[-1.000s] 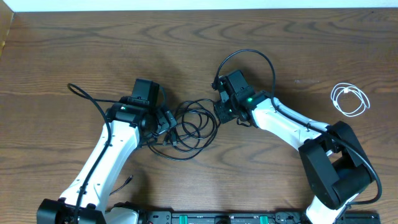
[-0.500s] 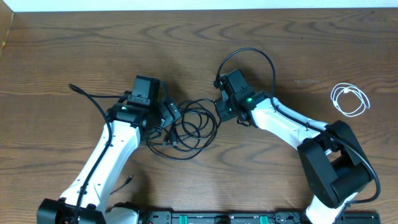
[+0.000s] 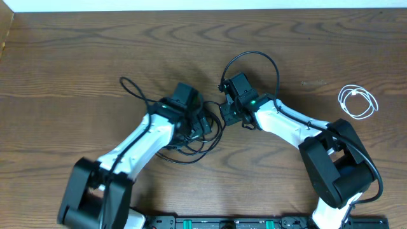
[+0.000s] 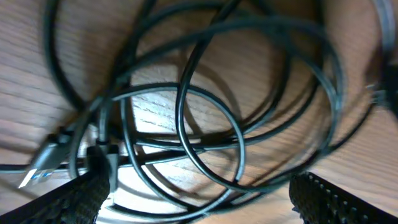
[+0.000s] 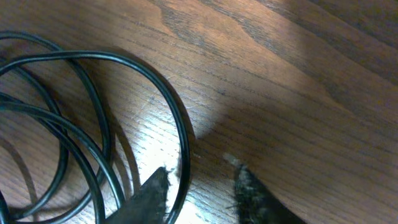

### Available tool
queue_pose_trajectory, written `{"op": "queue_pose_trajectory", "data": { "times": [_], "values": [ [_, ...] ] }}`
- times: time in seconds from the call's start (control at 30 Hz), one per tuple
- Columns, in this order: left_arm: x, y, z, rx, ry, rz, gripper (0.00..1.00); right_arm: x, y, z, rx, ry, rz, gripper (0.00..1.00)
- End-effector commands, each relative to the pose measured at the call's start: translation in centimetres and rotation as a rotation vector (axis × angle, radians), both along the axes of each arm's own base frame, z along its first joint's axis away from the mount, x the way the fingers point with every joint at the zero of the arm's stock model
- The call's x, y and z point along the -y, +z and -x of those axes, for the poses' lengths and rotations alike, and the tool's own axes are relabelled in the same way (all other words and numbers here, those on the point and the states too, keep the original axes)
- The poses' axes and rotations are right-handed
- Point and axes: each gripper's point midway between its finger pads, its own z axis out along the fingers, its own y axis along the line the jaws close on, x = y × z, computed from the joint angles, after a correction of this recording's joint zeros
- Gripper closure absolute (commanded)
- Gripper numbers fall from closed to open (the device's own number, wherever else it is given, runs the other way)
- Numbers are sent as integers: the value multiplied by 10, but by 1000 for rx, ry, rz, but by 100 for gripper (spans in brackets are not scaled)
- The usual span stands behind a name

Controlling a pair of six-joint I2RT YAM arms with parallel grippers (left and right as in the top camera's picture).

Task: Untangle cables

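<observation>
A tangle of thin black cables [image 3: 191, 145] lies in looped coils at the table's middle. My left gripper [image 3: 202, 124] hangs over the tangle's middle. In the left wrist view it [image 4: 208, 199] is wide open, with several black loops [image 4: 241, 137] and a small plug end [image 4: 46, 163] under and between its fingers. My right gripper [image 3: 224, 116] is at the tangle's right edge. In the right wrist view it [image 5: 199, 193] is open, with one black strand [image 5: 184, 149] running between its fingertips, close to the left finger. A coiled white cable [image 3: 357, 102] lies apart at the far right.
The right arm's own thicker black cord [image 3: 254, 56] arcs behind its wrist. The left arm's cord [image 3: 130, 86] loops to the left of its wrist. The table's far edge [image 3: 191, 9] runs along the top, and a rail [image 3: 210, 222] lies along the front.
My left arm has swung right, carrying its gripper from the tangle's left side to over its middle. The tangle's loops have shifted a little. My right arm has not moved.
</observation>
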Motion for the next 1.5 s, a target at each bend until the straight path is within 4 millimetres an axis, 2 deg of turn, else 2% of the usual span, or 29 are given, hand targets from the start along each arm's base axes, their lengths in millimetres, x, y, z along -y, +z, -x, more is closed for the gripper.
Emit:
{"op": "queue_pose_trajectory", "data": {
  "times": [0.0, 0.1, 0.17, 0.33, 0.5, 0.63, 0.77, 0.97, 1.3, 1.47],
  "values": [
    [9, -11, -1, -27, -15, -5, 2, 1, -9, 1, -11, -6, 13, 65],
    [11, -26, 5, -67, -31, -30, 2, 1, -13, 0, -14, -7, 18, 66],
    [5, -34, 7, -83, -28, -70, 2, 5, -17, -1, -9, -17, 39, 70],
    [-28, -43, 9, -86, -22, -254, 2, 10, -19, -3, -2, -29, 65, 77],
    [-63, -39, 16, -91, -19, -441, 2, 17, -19, -7, 18, -48, 102, 86],
    [-90, -31, 19, -92, -26, -589, 2, 45, -19, -17, 81, -118, 242, 93],
    [-102, -26, 21, -97, -25, -649, 2, 68, -16, -22, 118, -170, 347, 98],
    [-117, -26, 19, -116, 26, -653, 2, 102, -13, -28, 136, -240, 456, 99],
    [-159, -27, 21, -185, 133, -648, 2, 165, -16, -32, 61, -415, 493, 99],
    [-180, -29, 28, -228, 209, -646, 2, 182, -19, -32, 21, -459, 472, 99]
  ]
}}
